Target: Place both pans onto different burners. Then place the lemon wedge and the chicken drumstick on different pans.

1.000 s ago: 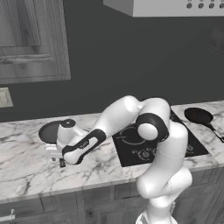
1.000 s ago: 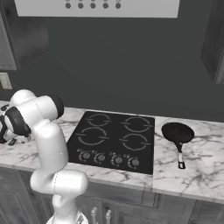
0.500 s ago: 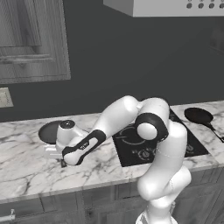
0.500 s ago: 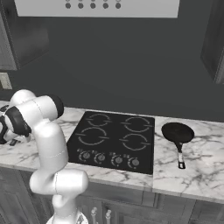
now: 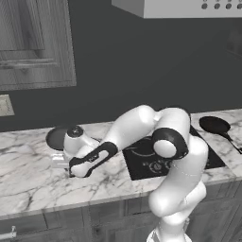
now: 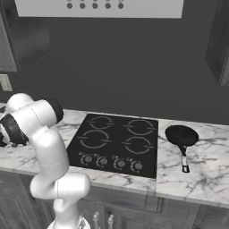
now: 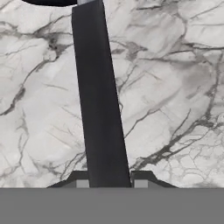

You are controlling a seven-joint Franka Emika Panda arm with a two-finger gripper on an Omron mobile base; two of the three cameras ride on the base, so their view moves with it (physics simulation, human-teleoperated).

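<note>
On the marble counter left of the cooktop lies the wider pan (image 5: 56, 137), dark grey inside. Its long dark handle (image 7: 98, 100) runs straight up the hand view. My gripper (image 7: 109, 181) is shut on that handle near its free end, one finger tip on each side, with the hand (image 5: 71, 153) low over the counter. The smaller black pan (image 6: 181, 135) (image 5: 215, 125) rests on the counter right of the cooktop, handle toward the front. The burners (image 6: 117, 136) are pale rings on the glossy black cooktop, all bare. The lemon wedge and the chicken drumstick are out of view.
Knobs (image 6: 109, 162) line the cooktop's front edge. A dark wall and a range hood (image 6: 98, 8) stand behind and above it. A wooden cabinet (image 5: 33, 42) hangs over the left counter, and a wall outlet (image 5: 5, 105) sits below it.
The jaws have closed from wide open onto the wider pan's handle. The arm has shifted slightly; both pans stay where they were.
</note>
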